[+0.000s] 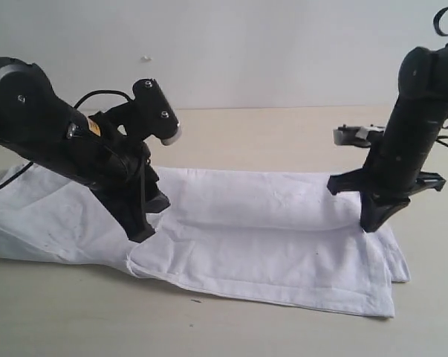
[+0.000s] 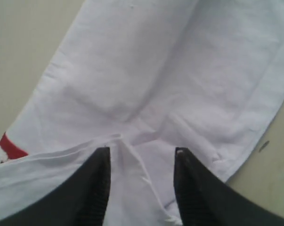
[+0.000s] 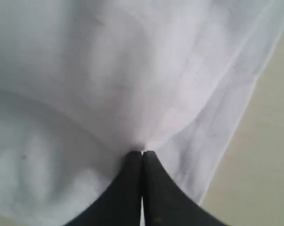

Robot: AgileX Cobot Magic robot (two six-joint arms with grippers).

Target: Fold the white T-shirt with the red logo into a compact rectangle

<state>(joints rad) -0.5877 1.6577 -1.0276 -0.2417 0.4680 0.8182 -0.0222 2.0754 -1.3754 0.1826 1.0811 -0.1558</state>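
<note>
The white T-shirt (image 1: 268, 238) lies as a long folded strip across the beige table. My left gripper (image 1: 143, 227) points down onto its left part. In the left wrist view this gripper (image 2: 142, 153) is open, its fingers (image 2: 100, 181) standing either side of a hem edge of the white T-shirt (image 2: 132, 70). A sliver of the red logo (image 2: 10, 147) peeks out from under a fold. My right gripper (image 1: 372, 222) stands at the strip's right end. In its wrist view the right gripper (image 3: 142, 153) is shut, with folds of the white T-shirt (image 3: 109, 70) gathered at its tips.
The beige table (image 1: 283, 134) runs back to a white wall (image 1: 246, 44). A small dark speck (image 1: 196, 300) lies near the shirt's front edge. A black cable (image 1: 97, 95) loops behind the left arm. Bare table shows beside the shirt's edge (image 3: 269, 155).
</note>
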